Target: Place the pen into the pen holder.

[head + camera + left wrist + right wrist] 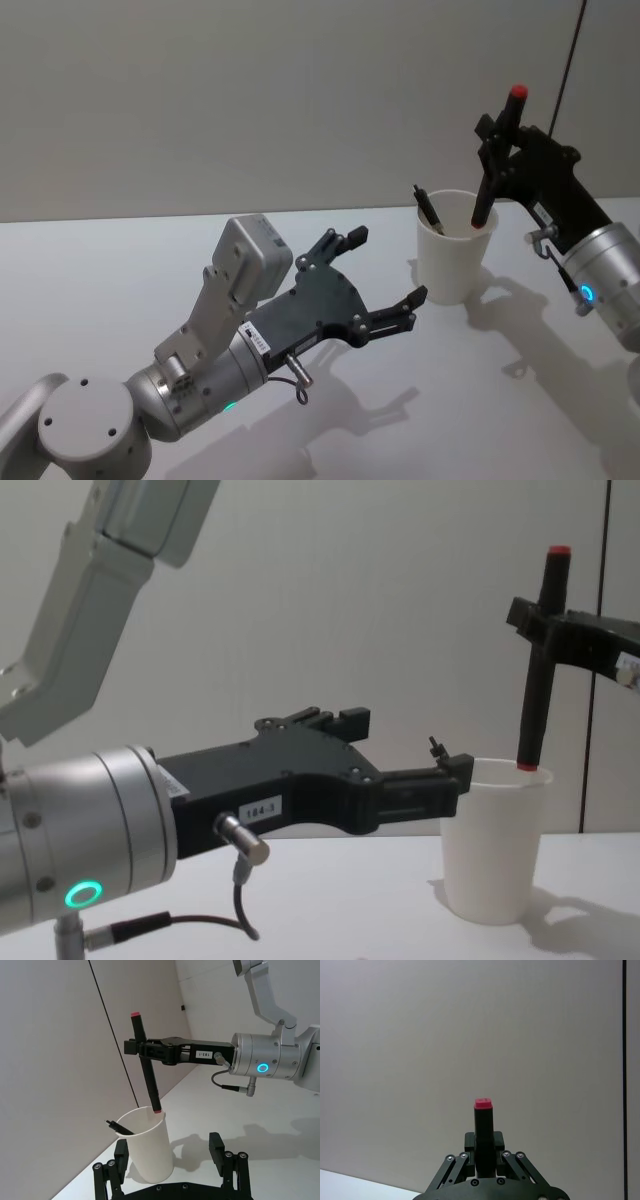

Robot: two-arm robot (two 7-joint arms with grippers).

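Note:
The pen holder (pixel 455 262) (pixel 150 1152) (pixel 495 850), a white paper cup, stands upright on the table. My right gripper (pixel 492 135) (pixel 134 1046) (pixel 530 615) is shut on a black pen (pixel 495 165) (pixel 146 1067) (pixel 484 1127) (pixel 538 670) with red ends. It holds the pen nearly upright, the lower tip level with the cup's rim at its mouth. Another black pen (pixel 428 210) (pixel 117 1126) leans inside the cup. My left gripper (pixel 388 267) (pixel 410 745) is open, just short of the cup on its left, holding nothing.
The white table (pixel 330 420) stretches in front of a plain grey wall. A thin black line (pixel 112 1035) (pixel 624 1080) runs up the wall behind the cup. My left arm's silver-grey body (pixel 300 780) fills the space left of the cup.

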